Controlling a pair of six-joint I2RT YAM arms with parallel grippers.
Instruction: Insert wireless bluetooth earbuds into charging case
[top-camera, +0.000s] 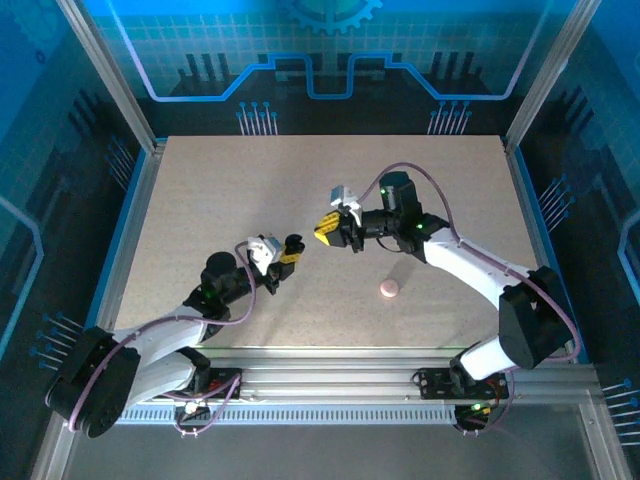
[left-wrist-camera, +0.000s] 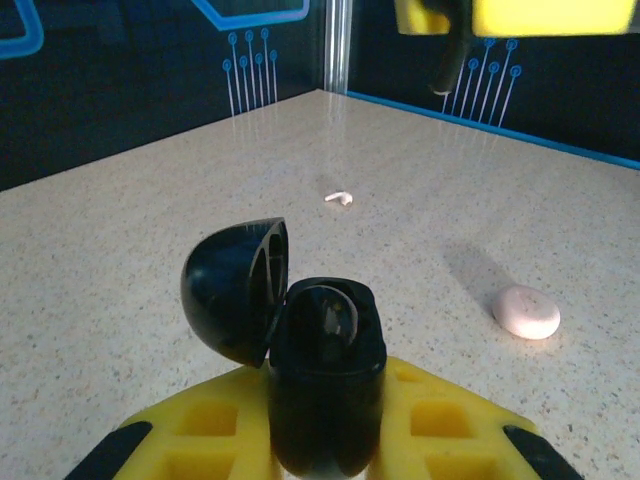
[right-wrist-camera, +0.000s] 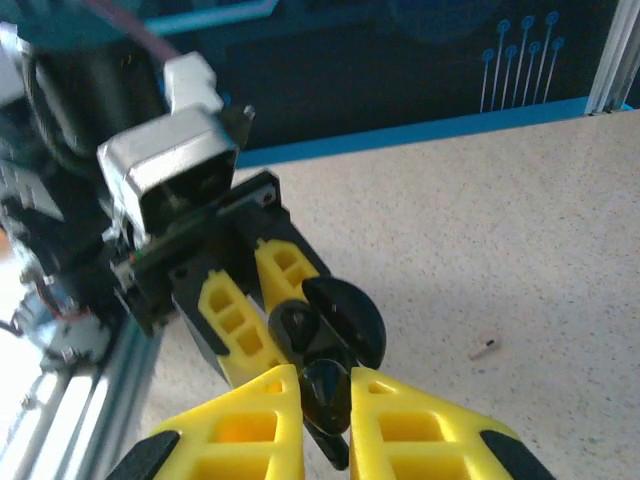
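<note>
The black charging case (left-wrist-camera: 325, 400) stands upright between my left gripper's (left-wrist-camera: 325, 385) yellow fingers, which are shut on it. Its domed lid (left-wrist-camera: 235, 290) hangs open to the left. From above, the case (top-camera: 293, 243) and the left gripper (top-camera: 286, 252) sit left of centre. My right gripper (right-wrist-camera: 325, 378) is shut on one black earbud (right-wrist-camera: 327, 395), hovering just above the open case (right-wrist-camera: 300, 330). Its lid (right-wrist-camera: 350, 315) stands to the right in the right wrist view. In the left wrist view that earbud's stem (left-wrist-camera: 445, 68) hangs below the right gripper's fingers (left-wrist-camera: 550, 15). From above, the right gripper (top-camera: 323, 232) is close beside the case.
A pale pink round puck (top-camera: 389, 289) lies on the speckled table (top-camera: 200, 200) to the right of the case, seen also as a puck (left-wrist-camera: 526, 311) from the left wrist. A tiny pale piece (left-wrist-camera: 339, 197) lies farther out, a different small piece (right-wrist-camera: 484, 348) showing from the right wrist.
</note>
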